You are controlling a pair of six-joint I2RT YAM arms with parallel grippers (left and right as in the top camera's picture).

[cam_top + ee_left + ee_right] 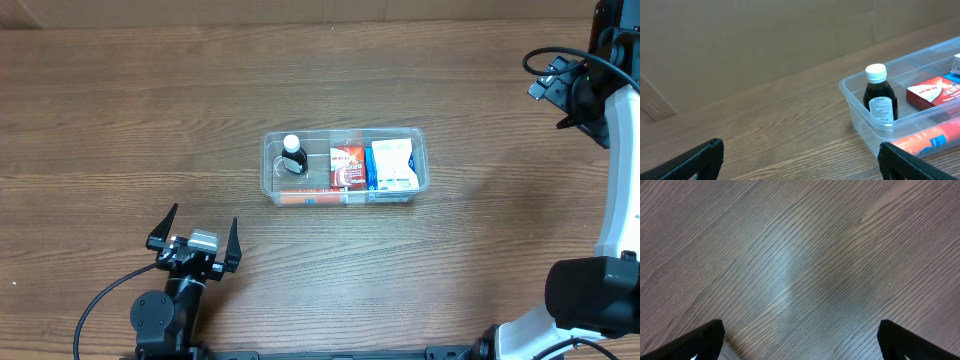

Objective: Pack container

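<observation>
Four in container [267, 165], bottle [292, 153], red box [347, 165], blue box [391, 166], tube [320, 199], left hand [202, 218], right hand [800, 330] spread wide, empty.

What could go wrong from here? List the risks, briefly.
1. The bottle stands upright at the left end of the container, nearest the open left gripper; a reach inside might tip it.
2. The container looks crowded; forcing another item in could shift the red box.

We saw the container [340, 132] in the middle of the tabletop [150, 120]. Inside, a bottle [292, 152] stood at the left end, a box [347, 165] lay beside it, and a packet [392, 167] lay farthest right.
</observation>
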